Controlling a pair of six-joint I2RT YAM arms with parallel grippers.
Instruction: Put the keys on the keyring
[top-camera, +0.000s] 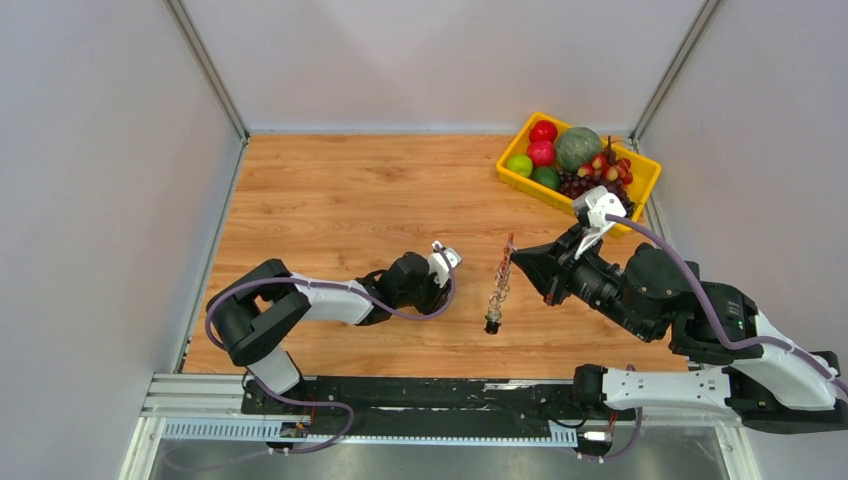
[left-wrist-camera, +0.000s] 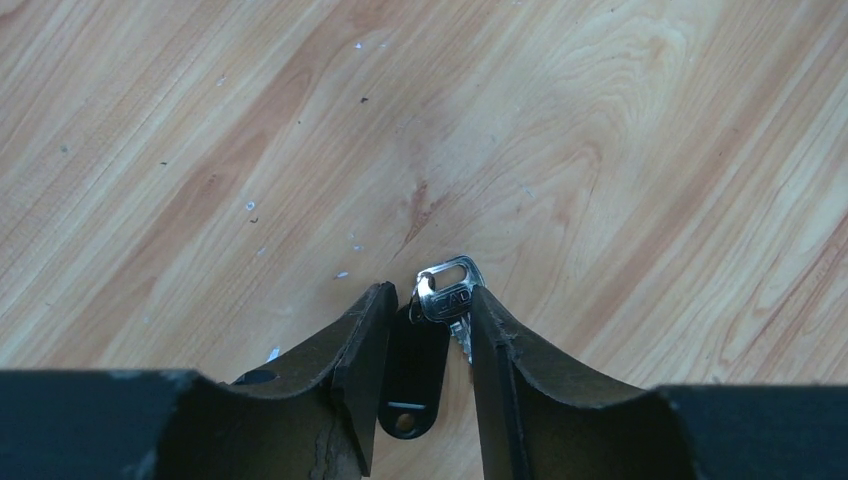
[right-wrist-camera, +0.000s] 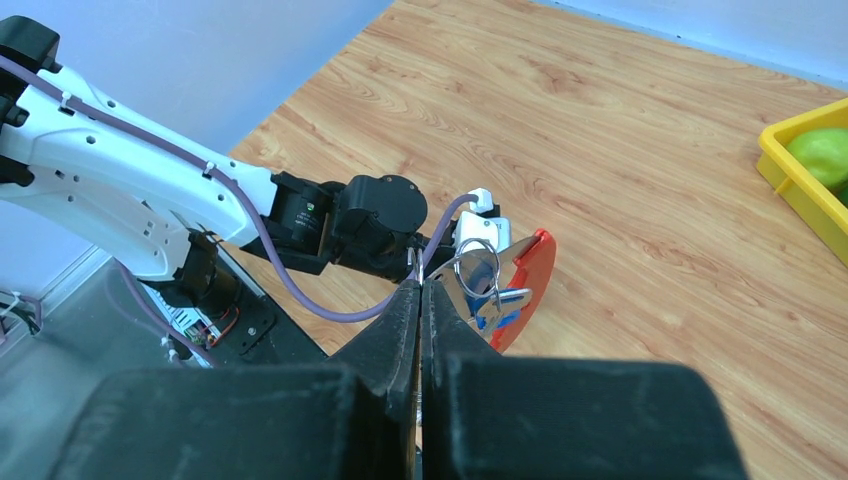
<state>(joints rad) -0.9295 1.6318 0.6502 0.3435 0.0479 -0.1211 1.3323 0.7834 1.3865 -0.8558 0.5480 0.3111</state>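
My right fingers squeeze the keyring up in the air. My left fingers sit round a key, far from the table edges. I can't tell if they grip it.

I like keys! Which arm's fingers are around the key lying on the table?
The left fingers: they sit either side of the silver key. The right fingers pinch the red keyring instead.

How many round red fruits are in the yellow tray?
2. One red fruit sits at the far corner of the yellow tray; the other lies just in front of it, beside the melon. More could hide under the grapes.
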